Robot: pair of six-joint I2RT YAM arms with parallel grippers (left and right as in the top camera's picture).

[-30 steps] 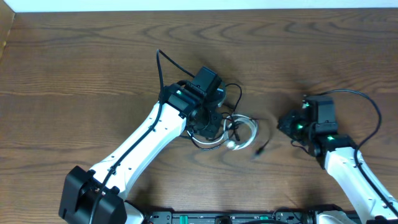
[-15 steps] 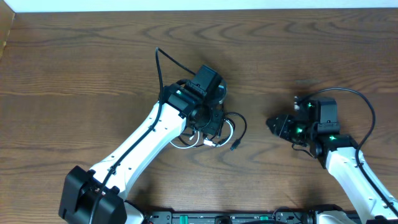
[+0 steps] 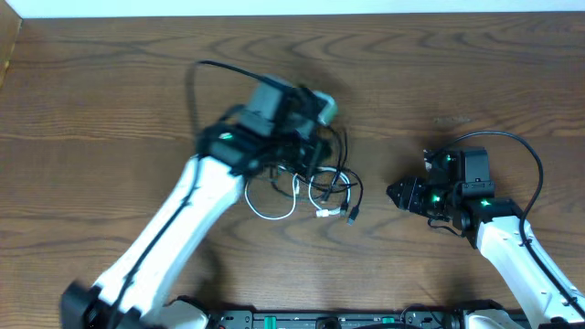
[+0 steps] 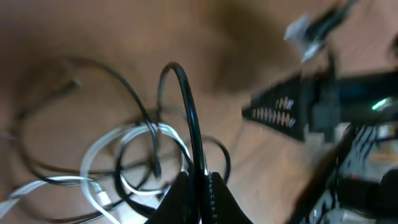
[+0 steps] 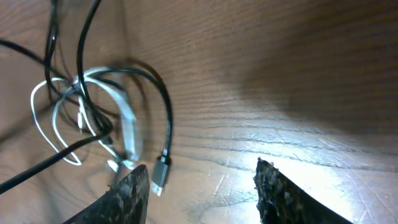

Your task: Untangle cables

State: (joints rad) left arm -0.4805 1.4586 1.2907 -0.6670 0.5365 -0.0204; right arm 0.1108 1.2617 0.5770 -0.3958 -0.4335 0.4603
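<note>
The black cable [image 3: 340, 174] and the white cable [image 3: 274, 208] lie looped together on the table centre. My left gripper [image 3: 306, 142] is shut on the black cable [image 4: 189, 118] and holds a loop of it above the tangle; the white loops [image 4: 134, 140] lie below it. My right gripper [image 3: 395, 195] is open and empty, to the right of the tangle. In the right wrist view the black cable's plug [image 5: 161, 169] lies just by my right gripper's [image 5: 202, 186] left finger, with the white loops [image 5: 74, 109] beyond.
The wooden table [image 3: 457, 73] stretches around. A thick black robot cable [image 3: 206, 78] arcs over the left arm, another [image 3: 530, 160] over the right arm. The table's near edge runs along the bottom.
My left gripper has lifted and moved forward with the black cable, spreading the tangle. My right gripper has moved left toward the loose plug.
</note>
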